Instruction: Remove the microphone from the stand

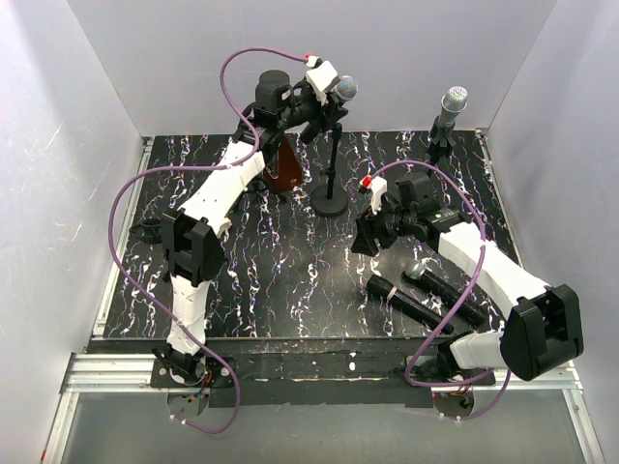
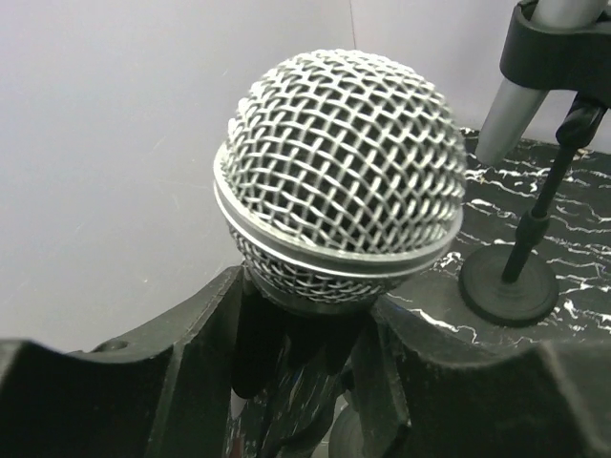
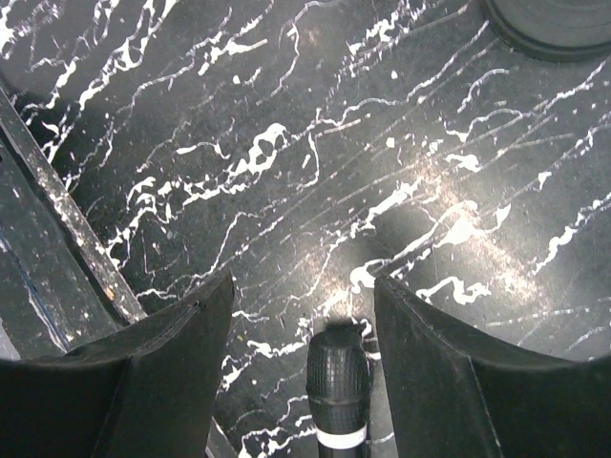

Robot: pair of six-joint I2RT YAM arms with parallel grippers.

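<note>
what else is sitting around

a black table [image 1: 290, 280] veined in white is sitting between plain white walls [image 1: 87, 87], with a metal rail [image 1: 106, 372] running along its near edge. toward the right, a silver-headed loose microphone [image 1: 445, 290] is lying just beside a black microphone [image 1: 408, 305] with a white ring. at the back right, a second stand [image 1: 440, 143] is holding up a spare microphone [image 1: 454, 100]. a red-brown block [image 1: 283, 169] is standing at the back left.

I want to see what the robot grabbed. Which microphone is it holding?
The microphone at the middle stand: the left gripper grips its handle. The right microphone stands free; two more lie flat.
</note>
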